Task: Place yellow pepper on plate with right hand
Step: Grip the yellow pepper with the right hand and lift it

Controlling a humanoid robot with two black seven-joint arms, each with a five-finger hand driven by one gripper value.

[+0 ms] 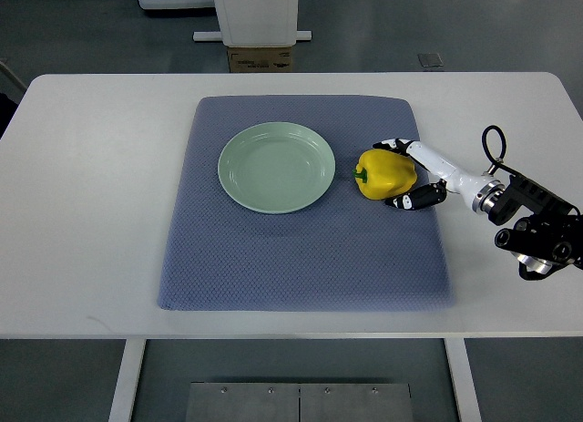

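White worktop [91, 212] holds a blue mat [301, 249]. On the mat sits a green plate [276, 167]. Just right of the plate, not touching it, the yellow pepper [385, 173] rests on the mat. The right hand [408, 173] comes in from the right, its fingers [414, 200] curled around the pepper.

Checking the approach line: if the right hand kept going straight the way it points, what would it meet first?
The right hand already brackets the yellow pepper, so that comes first; beyond it lies the plate.
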